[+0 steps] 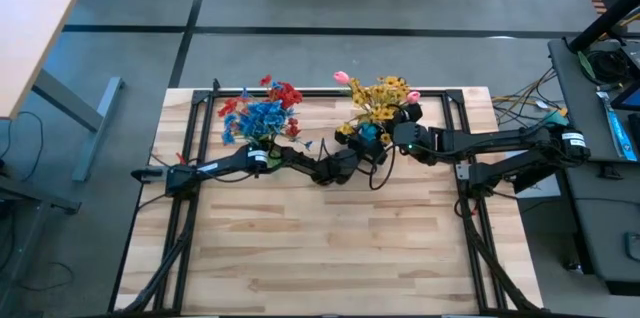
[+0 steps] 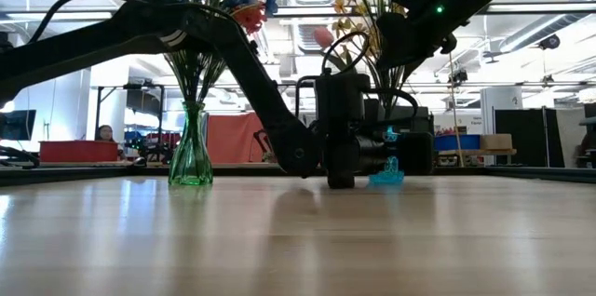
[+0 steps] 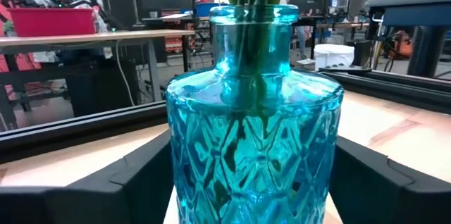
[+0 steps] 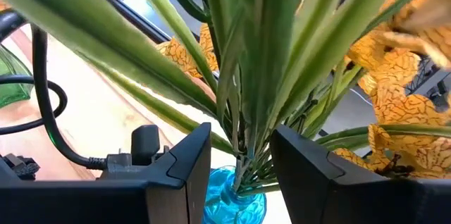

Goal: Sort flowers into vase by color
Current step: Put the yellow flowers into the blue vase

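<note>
Steadying the blue vase [image 3: 254, 132] low between the left gripper [image 3: 254, 182] fingers looks the aim, so squeeze gently on its shoulders. These fingers stand apart, flanking the glass; contact I cannot tell. Farther up, the right gripper [image 4: 239, 160] is partly open around the yellow flowers [image 4: 394, 76] stems just above the neck
</note>
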